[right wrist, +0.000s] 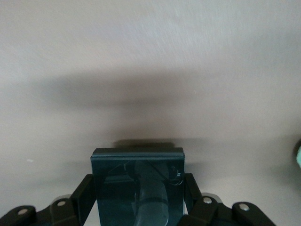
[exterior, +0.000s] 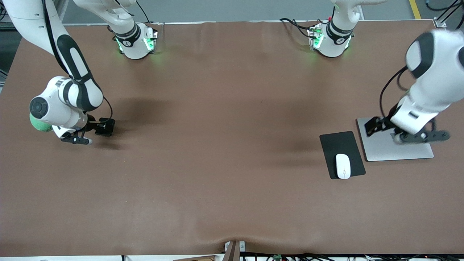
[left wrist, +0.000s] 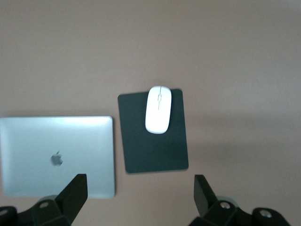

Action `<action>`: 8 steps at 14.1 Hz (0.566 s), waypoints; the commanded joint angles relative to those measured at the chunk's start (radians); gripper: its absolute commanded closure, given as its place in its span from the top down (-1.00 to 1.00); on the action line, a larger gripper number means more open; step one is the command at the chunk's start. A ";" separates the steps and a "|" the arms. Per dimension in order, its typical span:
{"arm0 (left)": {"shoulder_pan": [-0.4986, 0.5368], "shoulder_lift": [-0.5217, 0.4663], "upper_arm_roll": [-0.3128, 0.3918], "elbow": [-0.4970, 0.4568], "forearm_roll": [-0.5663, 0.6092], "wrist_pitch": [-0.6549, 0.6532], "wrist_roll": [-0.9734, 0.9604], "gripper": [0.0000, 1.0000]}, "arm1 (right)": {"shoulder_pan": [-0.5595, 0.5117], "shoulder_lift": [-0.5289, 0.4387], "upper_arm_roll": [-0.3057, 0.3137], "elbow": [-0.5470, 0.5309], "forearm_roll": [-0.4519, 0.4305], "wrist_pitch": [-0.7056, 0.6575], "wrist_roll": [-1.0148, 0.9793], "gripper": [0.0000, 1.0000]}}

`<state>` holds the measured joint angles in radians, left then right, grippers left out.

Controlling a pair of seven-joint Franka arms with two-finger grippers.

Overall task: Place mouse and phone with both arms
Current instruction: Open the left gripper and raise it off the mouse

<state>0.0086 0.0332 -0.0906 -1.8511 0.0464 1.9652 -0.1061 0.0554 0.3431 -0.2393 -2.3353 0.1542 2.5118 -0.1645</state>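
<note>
Left claw (exterior: 420, 137) hangs released over the silver laptop (exterior: 398, 143), its two fingers (left wrist: 73, 193) spread wide with nothing between them, so this arm looks to have no object in hand. In the left wrist view the closed laptop, logo up, lies just beside the black mat (left wrist: 153, 132), and the mouse (left wrist: 158, 109) rests on the mat, near one of its short edges. In the front view the mouse (exterior: 343, 166) sits on the part of the mat (exterior: 342, 154) nearer the camera, toward the left arm's end of the surface (exterior: 224, 145). A mouse lying flat on its mat beside a laptop reads as a finished desk arrangement, so that half of the task appears done.

Right claw (exterior: 80, 140) is clenched on the phone (exterior: 105, 127) at the right arm's end of the surface, well apart from the laptop group. The right wrist view shows the phone (right wrist: 137, 186) as a glossy dark slab pinched across its width between the two fingers (right wrist: 83, 195), with one end projecting forward. It is carried roughly level and low above the bare surface, its shadow just under it. Gripping across the narrow dimension likely suits the claw's limited opening and keeps the slab flat for setting down. The phone is therefore judged not yet placed.
</note>
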 commanded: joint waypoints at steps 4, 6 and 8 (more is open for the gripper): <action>-0.048 -0.058 0.094 0.261 -0.031 -0.411 0.157 1.00 | -0.028 -0.027 0.020 -0.062 -0.015 0.044 -0.039 -0.98; -0.050 -0.088 0.094 0.294 -0.048 -0.492 0.152 1.00 | -0.023 -0.019 0.020 -0.049 -0.015 0.042 -0.040 0.99; -0.064 -0.139 0.106 0.282 -0.053 -0.497 0.152 1.00 | -0.009 -0.021 0.023 -0.006 -0.015 0.018 -0.038 1.00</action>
<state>-0.0297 -0.0705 -0.0073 -1.5716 0.0151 1.4966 0.0314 0.0514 0.3398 -0.2314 -2.3651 0.1529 2.5525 -0.1925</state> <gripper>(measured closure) 0.000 0.093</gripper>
